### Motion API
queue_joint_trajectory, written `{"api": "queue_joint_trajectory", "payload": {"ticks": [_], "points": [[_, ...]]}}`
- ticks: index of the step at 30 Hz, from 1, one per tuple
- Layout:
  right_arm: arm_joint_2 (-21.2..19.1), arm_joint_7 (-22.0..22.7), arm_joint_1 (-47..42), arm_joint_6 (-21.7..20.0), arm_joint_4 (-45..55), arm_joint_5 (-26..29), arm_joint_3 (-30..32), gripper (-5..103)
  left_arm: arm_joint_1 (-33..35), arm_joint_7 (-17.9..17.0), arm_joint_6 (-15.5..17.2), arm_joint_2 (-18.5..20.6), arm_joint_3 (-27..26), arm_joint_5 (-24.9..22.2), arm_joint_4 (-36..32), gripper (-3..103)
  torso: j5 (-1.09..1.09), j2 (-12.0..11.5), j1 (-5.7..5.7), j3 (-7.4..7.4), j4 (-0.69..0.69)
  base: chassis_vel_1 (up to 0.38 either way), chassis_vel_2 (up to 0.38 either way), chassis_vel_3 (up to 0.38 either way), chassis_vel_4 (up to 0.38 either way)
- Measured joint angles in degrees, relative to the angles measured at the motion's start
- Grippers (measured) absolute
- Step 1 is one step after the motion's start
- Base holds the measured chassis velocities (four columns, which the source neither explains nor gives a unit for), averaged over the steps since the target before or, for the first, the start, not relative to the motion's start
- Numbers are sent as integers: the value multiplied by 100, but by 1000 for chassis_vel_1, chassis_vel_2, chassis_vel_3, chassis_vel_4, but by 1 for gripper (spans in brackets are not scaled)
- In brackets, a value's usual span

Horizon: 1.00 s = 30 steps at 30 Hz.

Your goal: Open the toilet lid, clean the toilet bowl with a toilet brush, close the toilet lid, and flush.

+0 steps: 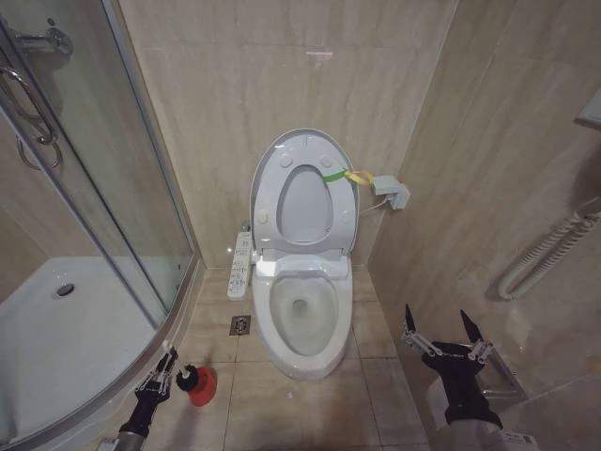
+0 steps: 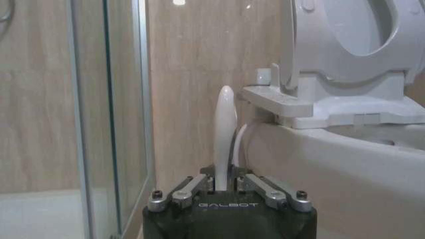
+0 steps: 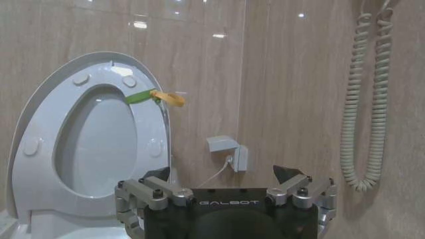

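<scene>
From the head view, the toilet lid (image 1: 302, 150) stands raised against the far wall with the seat, its yellow-green strap (image 1: 344, 176) on the right edge. The toilet bowl (image 1: 302, 315) lies uncovered, the button panel (image 1: 241, 267) on its left. Near left on the floor, the left gripper (image 1: 167, 368) pinches the toilet brush (image 1: 180, 375) just over its red holder cup (image 1: 200, 386). The right gripper (image 1: 439, 329) hovers near right, fingers spread.

In the left wrist view, the fingers press on the white handle (image 2: 224, 134), the bowl's side (image 2: 332, 169) just beside.

The right wrist view shows the spread right gripper (image 3: 222, 181) facing the raised lid (image 3: 40, 104) and a wall outlet box (image 3: 227, 152).
</scene>
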Motion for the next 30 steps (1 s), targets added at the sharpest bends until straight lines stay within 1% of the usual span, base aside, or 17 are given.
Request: {"api": "queue_joint_trajectory", "payload": {"ticks": [4,10,16,23,30], "points": [[0,0,0,0,0,0,0,100,-94,91,-9,2,69,-149,92,15,0,0,0,0,0,0,0,0,0],[0,0,0,0,0,0,0,100,-207,75,-10,-3,184,-342,60,15,0,0,0,0,0,0,0,0,0],[0,0,0,0,0,0,0,100,-334,-14,-5,-3,279,-356,23,15,1,0,0,0,-1,0,0,0,0],[0,0,0,0,0,0,0,100,-354,-1,4,-76,268,-351,-60,15,1,0,0,0,0,0,0,0,0],[0,0,0,0,0,0,0,100,-334,244,6,-136,205,-444,-109,15,1,0,0,0,-1,0,0,0,0]]}}
